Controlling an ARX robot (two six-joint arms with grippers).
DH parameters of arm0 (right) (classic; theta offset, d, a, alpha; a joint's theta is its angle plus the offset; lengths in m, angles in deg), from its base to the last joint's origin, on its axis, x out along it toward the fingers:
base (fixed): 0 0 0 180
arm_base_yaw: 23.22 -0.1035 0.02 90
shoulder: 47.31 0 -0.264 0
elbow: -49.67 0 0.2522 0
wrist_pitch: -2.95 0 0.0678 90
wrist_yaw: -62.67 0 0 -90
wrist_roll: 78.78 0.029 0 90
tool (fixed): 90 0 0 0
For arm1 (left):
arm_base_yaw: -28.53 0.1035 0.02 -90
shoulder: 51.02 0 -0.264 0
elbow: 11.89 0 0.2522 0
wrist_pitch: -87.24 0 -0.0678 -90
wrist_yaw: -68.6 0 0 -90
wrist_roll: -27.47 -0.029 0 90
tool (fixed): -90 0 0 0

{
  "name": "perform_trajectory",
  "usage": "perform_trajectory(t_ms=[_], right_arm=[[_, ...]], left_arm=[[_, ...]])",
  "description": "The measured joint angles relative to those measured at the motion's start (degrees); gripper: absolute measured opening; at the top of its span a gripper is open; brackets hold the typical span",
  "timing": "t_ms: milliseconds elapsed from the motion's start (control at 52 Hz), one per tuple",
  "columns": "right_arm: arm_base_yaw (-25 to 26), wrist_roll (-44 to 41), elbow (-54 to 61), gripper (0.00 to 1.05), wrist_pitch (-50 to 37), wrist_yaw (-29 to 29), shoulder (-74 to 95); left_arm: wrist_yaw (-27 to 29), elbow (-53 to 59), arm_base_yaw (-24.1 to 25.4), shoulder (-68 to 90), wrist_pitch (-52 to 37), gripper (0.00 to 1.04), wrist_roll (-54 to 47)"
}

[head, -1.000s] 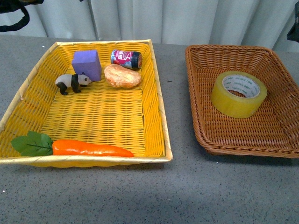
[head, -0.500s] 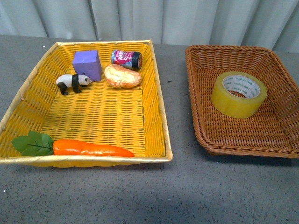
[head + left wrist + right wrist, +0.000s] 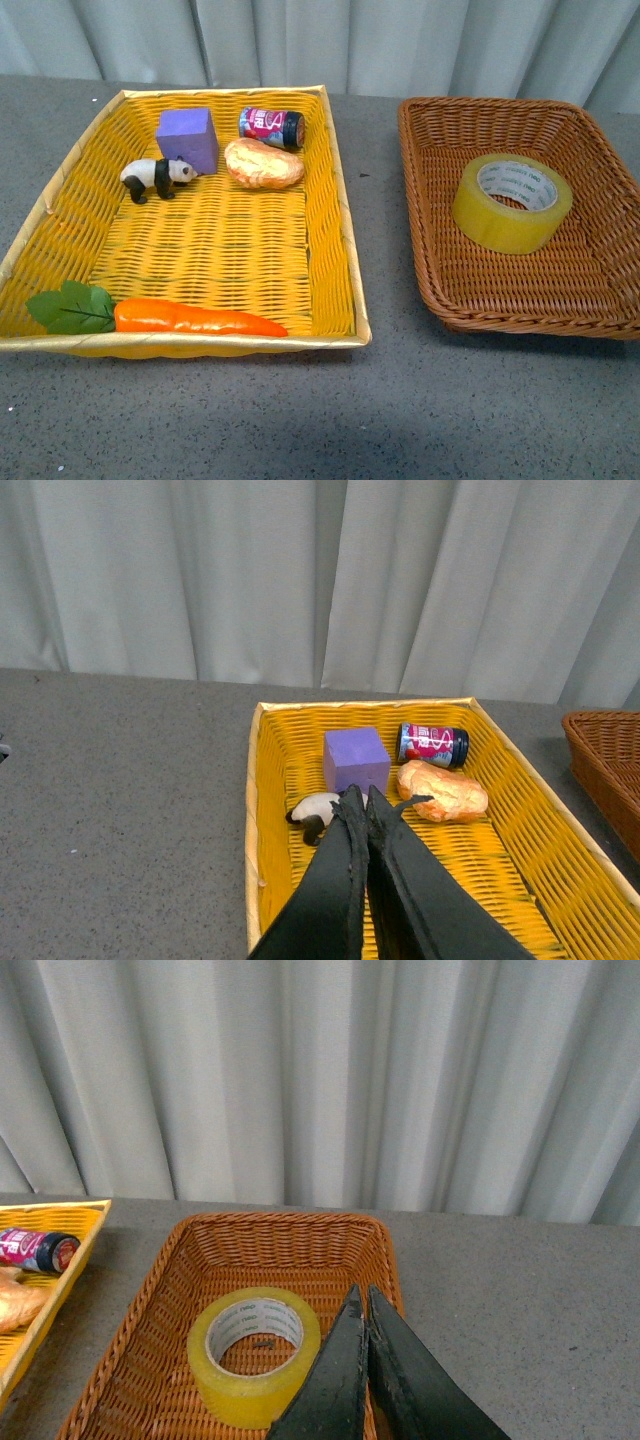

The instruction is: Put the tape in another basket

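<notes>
The yellow tape roll (image 3: 511,203) lies flat in the brown wicker basket (image 3: 430,260) on the right of the table. It also shows in the right wrist view (image 3: 254,1355), inside the same basket (image 3: 150,1360). My right gripper (image 3: 362,1295) is shut and empty, held back from that basket. My left gripper (image 3: 360,796) is shut and empty, held back from the yellow basket (image 3: 262,820). Neither arm shows in the front view.
The yellow basket (image 3: 340,230) on the left holds a purple block (image 3: 187,137), a toy panda (image 3: 155,177), a bread roll (image 3: 262,164), a small can (image 3: 270,127) and a carrot (image 3: 190,318). Grey curtains hang behind the table.
A dark arm part at the top left and one at the right edge have left the front view. The tape and the baskets have not moved.
</notes>
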Motion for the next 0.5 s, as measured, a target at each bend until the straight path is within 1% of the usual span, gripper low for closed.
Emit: perform_trajectory(t_ms=[385,500], right_arm=[[0.02,0.09,5.44,0.01,12.07,0.0,-17.7],[0.02,0.11,6.71,0.01,18.08,0.0,-24.79]], left_arm=[[-0.02,4.13,0.0,-17.62,13.33,0.04,0.0],[-0.04,4.42,0.0,-24.39,19.15,0.04,0.0]])
